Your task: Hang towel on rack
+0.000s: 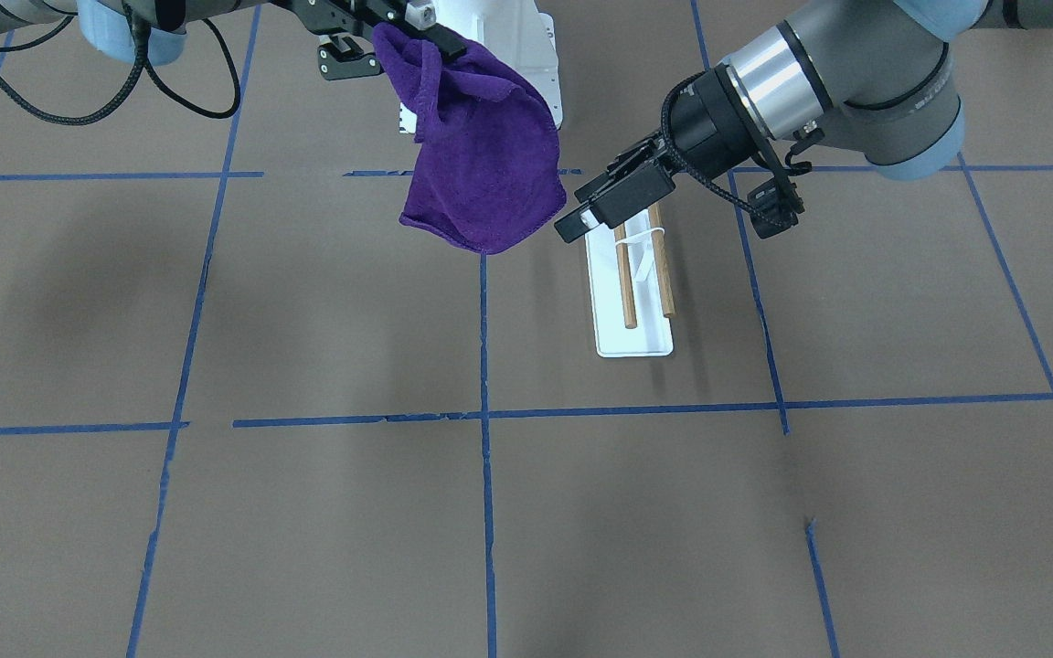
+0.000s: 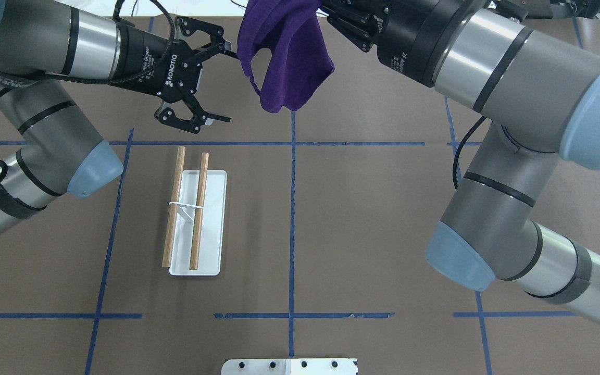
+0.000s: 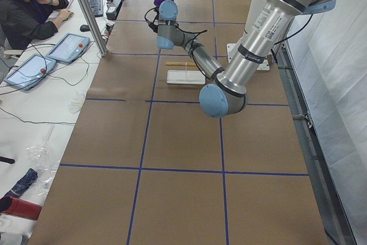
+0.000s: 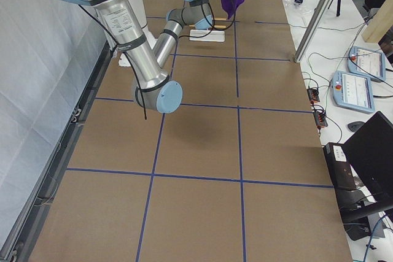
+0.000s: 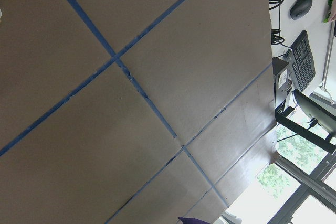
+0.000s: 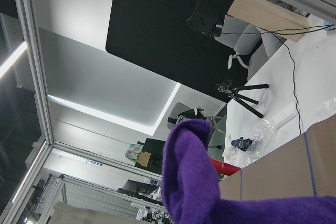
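The right gripper (image 2: pixel 334 13), on an arm stretched forward and raised high, is clamped on the upper edge of a purple towel (image 2: pixel 285 57). Its fingertips are buried in the cloth and cut off by the overhead view's top edge. The towel hangs bunched beneath it, clear of the brown surface (image 2: pixel 383 234). The left gripper (image 2: pixel 226 85), slanted down toward the towel just beside it, is spread wide and empty. The rack (image 2: pixel 199 208) stands below this gripper, back toward the robot.
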You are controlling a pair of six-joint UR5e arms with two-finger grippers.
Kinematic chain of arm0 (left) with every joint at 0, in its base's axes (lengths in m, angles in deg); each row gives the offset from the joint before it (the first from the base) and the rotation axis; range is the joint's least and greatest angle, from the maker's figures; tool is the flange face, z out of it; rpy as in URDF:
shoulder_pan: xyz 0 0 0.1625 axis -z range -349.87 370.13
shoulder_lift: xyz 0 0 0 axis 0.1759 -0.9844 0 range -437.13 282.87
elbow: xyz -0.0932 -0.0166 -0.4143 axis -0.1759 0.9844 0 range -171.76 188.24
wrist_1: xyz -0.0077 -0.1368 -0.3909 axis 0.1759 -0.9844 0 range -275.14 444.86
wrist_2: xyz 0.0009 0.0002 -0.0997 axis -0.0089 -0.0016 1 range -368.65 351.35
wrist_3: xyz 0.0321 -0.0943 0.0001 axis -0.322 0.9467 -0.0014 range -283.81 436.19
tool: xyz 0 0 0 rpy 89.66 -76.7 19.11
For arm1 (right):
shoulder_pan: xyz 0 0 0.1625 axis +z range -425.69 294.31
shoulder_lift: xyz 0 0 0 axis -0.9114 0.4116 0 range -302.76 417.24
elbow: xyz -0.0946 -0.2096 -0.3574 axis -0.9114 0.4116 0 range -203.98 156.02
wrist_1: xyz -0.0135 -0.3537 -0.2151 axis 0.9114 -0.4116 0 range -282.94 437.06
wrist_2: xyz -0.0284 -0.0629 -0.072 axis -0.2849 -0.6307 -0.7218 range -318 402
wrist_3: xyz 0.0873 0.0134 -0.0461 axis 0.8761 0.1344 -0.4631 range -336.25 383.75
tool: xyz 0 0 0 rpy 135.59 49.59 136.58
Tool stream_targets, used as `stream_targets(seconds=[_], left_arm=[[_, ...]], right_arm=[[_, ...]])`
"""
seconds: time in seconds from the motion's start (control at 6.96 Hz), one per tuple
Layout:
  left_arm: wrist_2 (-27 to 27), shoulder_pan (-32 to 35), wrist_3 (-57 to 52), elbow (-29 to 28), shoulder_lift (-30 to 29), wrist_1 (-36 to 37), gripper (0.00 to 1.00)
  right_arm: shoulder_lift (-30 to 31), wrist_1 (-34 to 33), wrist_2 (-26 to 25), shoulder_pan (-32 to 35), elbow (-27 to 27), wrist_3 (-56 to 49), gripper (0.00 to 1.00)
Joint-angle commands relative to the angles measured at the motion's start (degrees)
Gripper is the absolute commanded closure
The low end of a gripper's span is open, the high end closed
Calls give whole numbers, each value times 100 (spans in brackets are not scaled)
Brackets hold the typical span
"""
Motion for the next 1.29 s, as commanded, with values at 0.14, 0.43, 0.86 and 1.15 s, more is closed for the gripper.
stream_targets(seconds=[0.14, 0.43, 0.86, 1.15], left_arm=[[-12, 2, 767, 25, -175, -10, 0], [-12, -6, 1049, 139, -298, -10, 0], [-12, 11, 1041, 149, -290, -98, 11], [-3, 29, 1041, 201, -290, -115, 11]], right_arm=[[32, 132, -12, -23, -7, 8, 100], [50, 132, -12, -23, -16, 16, 100], [67, 140, -3, -23, -42, 17, 100], [85, 132, -3, -31, -42, 8, 100]])
